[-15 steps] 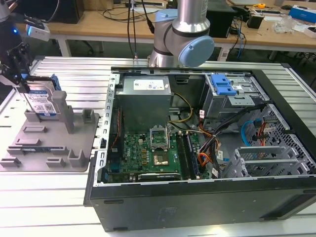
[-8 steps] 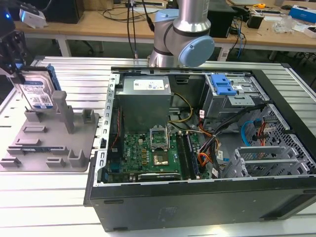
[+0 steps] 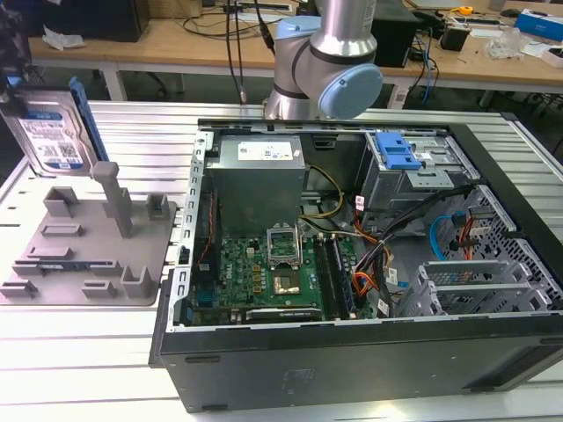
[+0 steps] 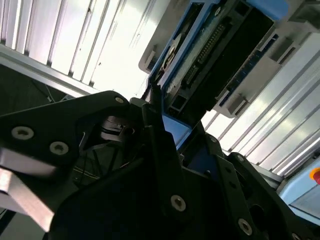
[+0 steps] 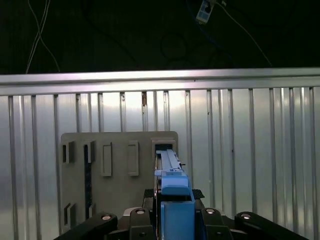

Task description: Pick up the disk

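Fingers point(image 4: 155, 107) look clamped on the disk point(image 3: 53, 127), one on each flat side, with the blue-railed edge poking out from between them in both wrist views. So the gripper point(image 5: 172, 202) has the disk point(image 5: 170, 172) lifted clear of the grey fixture point(image 3: 84, 251), up at the exterior view's left, tilted on edge. Open computer case point(image 3: 352, 264) sits right beside the fixture on the slatted table point(image 3: 88, 352).

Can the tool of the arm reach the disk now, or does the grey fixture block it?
Probably yes. In the first wrist view the disk sits between the fingers of the tool, which seems shut on it. In the exterior view the disk is raised above the grey fixture, so nothing blocks it.
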`<act>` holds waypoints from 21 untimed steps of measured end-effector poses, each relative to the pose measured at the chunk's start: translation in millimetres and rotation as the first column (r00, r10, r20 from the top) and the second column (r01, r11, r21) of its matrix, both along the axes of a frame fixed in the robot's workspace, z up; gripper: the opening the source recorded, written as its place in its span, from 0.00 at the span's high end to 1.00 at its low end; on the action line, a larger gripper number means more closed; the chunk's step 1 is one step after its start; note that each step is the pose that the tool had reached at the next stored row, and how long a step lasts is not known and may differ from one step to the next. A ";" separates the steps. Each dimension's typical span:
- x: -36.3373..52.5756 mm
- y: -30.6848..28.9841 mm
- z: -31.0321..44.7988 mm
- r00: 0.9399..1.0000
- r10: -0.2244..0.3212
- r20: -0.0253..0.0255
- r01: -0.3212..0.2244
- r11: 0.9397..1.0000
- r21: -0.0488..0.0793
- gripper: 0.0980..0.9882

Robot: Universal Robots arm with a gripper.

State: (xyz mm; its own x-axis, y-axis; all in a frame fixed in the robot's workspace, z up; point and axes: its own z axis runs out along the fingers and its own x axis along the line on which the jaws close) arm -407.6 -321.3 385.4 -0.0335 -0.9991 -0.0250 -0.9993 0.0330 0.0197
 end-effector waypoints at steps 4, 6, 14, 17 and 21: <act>0.0 -0.9 36.1 1.000 0.000 0.000 0.000 1.000 0.001 0.70; 0.0 -1.1 46.2 1.000 0.000 0.000 0.000 1.000 0.001 0.70; 0.4 -2.8 104.6 1.000 0.000 0.000 0.000 1.000 0.002 0.70; 0.8 -3.1 115.5 1.000 0.000 0.000 0.000 1.000 0.003 0.70; 1.5 -3.2 115.6 1.000 0.000 0.000 0.000 1.000 0.003 0.70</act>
State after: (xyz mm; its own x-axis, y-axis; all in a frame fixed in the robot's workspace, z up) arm -406.0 -324.5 501.0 -0.0335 -0.9990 -0.0282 -0.9993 0.0329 0.0198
